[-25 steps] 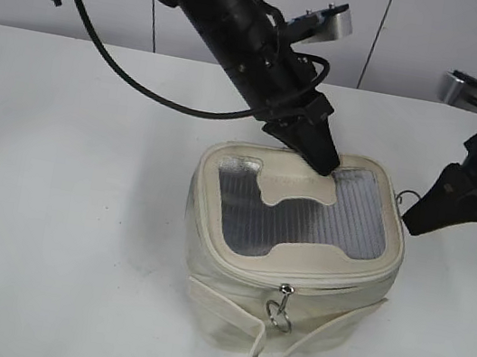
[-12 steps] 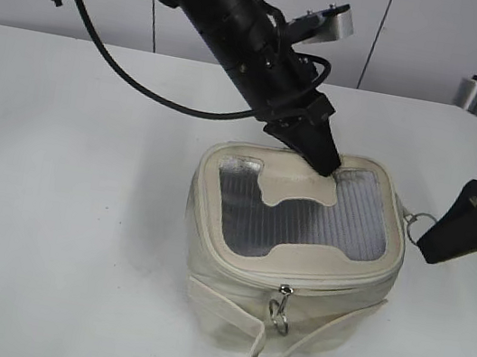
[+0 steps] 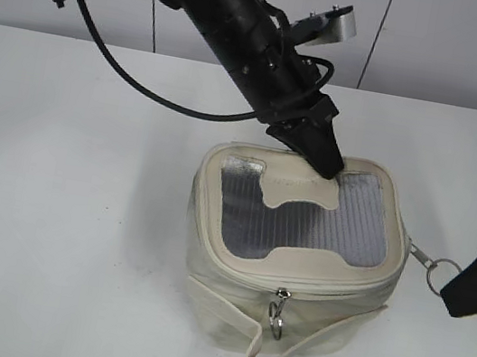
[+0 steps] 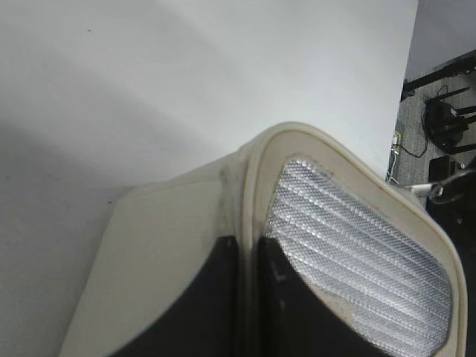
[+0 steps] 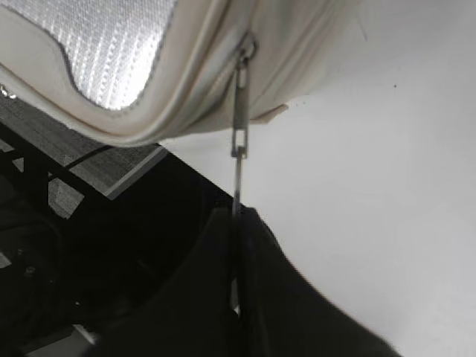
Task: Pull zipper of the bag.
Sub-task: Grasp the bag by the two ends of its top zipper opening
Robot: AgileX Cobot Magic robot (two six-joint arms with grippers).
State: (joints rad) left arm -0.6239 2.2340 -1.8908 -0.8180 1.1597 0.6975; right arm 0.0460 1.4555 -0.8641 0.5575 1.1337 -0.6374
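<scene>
Right wrist view: the right gripper (image 5: pixel 234 245) is clamped on the ring pull (image 5: pixel 237 178) of the side slider (image 5: pixel 242 59), jaws together on the metal, the pull drawn taut away from the bag (image 5: pixel 223 44). Exterior view puts this gripper (image 3: pixel 466 295) just beside the bag's right side, ring (image 3: pixel 443 268) stretched out toward it. The left gripper (image 3: pixel 320 156) presses on the lid's far edge, jaws together, apparently steadying the bag (image 3: pixel 287 269); left wrist view shows its fingers (image 4: pixel 223 297) closed against the lid border. The bag stands mid-table (image 3: pixel 60 204). The zipper (image 3: pixel 312 287) along the lid front appears closed, second slider (image 3: pixel 283 293) hanging idle at the front. Judgement: grasp is done, pulling well under way; most of the track remains to be opened.
</scene>
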